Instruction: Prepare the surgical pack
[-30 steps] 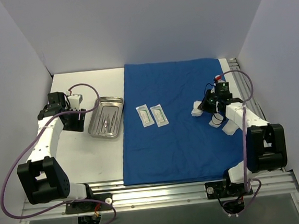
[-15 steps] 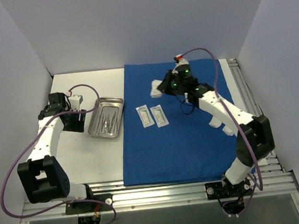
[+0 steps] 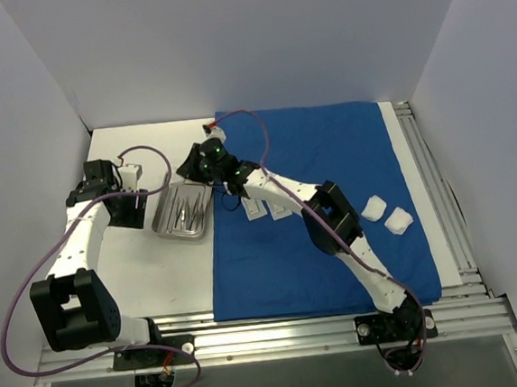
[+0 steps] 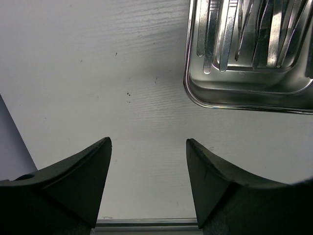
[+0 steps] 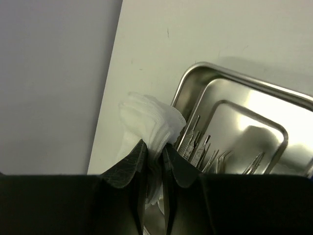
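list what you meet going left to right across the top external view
left end effector → steel tray → white sachet → second white sachet → gauze wad → second gauze wad

Surroundings, non-task items: four entries.
You had a white table [image 3: 147, 267], its surface faintly grained and marked by a few dark specks [image 4: 128, 94] in the left wrist view; plain pale walls [image 3: 227, 42] enclosing it at the back and on both sides; a slotted aluminium rail [image 3: 279, 327] along the near edge; a second rail [image 3: 428, 165] along the right edge.
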### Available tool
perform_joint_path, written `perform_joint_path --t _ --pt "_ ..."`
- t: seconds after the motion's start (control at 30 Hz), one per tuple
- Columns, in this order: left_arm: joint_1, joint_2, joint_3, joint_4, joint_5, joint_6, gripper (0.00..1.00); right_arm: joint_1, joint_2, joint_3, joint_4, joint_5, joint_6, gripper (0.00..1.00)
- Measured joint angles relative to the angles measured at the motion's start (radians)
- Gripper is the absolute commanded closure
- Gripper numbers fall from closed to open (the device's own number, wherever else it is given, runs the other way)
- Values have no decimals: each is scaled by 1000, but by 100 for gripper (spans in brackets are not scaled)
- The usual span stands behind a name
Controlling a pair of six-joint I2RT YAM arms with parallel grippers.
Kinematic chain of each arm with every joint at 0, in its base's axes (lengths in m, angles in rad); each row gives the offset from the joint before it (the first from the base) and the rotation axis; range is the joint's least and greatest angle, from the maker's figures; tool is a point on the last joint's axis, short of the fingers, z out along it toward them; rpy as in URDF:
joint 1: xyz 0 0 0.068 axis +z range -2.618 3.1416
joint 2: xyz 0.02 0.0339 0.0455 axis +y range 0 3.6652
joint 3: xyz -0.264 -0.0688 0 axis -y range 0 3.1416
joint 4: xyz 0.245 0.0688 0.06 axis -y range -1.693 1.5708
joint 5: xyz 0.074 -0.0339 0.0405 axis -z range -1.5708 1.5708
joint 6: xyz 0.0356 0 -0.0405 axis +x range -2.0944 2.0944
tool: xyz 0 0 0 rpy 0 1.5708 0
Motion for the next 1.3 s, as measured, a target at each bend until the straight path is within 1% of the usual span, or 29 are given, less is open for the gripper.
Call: perform_joint_path --t 0.13,0.27,0.4,0.73,1.13,1.3 --pt "0 0 0 0 -4 0 28 47 127 77 19 26 50 100" --pt "0 0 0 0 -9 0 28 62 241 180 26 44 90 100" --pt "0 -5 0 2 -11 0 28 60 300 240 22 78 119 100" --pt "0 -9 0 2 -11 0 28 60 310 248 10 149 154 100" --pt "0 -9 0 2 -11 0 28 60 313 248 -32 166 153 100" --pt "0 -9 0 2 -11 0 28 60 341 280 -37 165 153 100"
